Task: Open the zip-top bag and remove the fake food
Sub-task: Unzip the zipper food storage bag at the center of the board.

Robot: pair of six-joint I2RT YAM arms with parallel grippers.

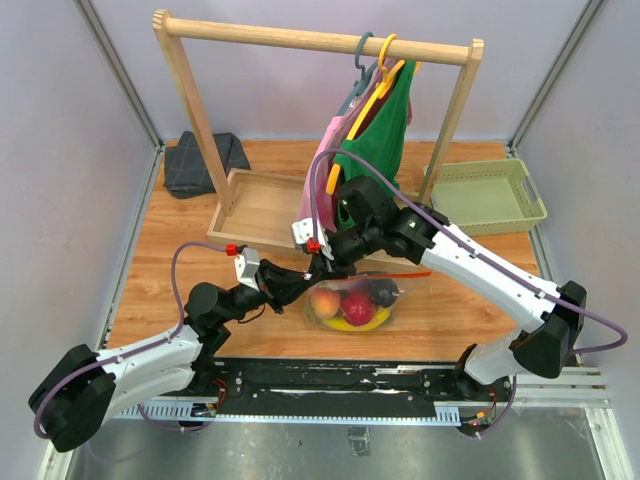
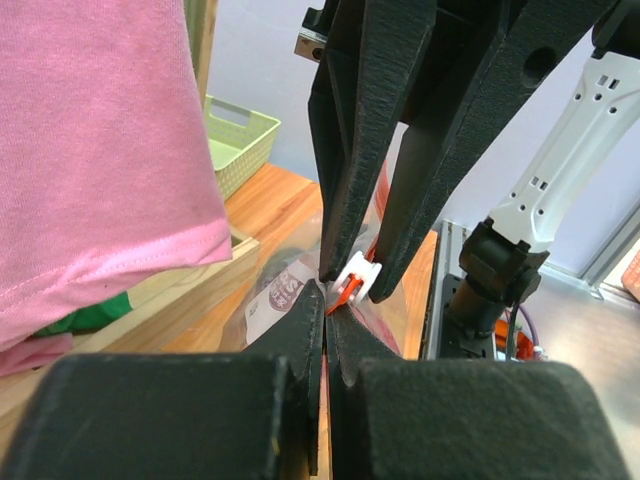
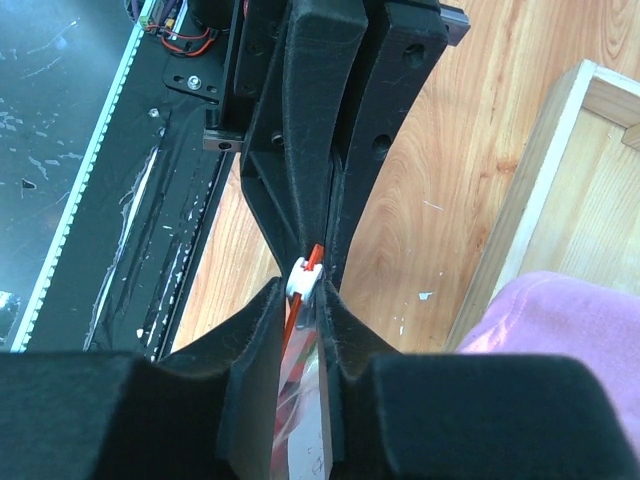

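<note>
Slider (image 3: pixel 305 278) — pinched by right gripper (image 3: pixel 303 295) — hidden overhead.

You have the zip-top bag (image 1: pixel 365 318) at the table's (image 1: pixel 160 290) front middle, fake food (image 1: pixel 350 303) inside; rack (image 1: pixel 310 40) behind, basket (image 1: pixel 485 195) back right.
</note>
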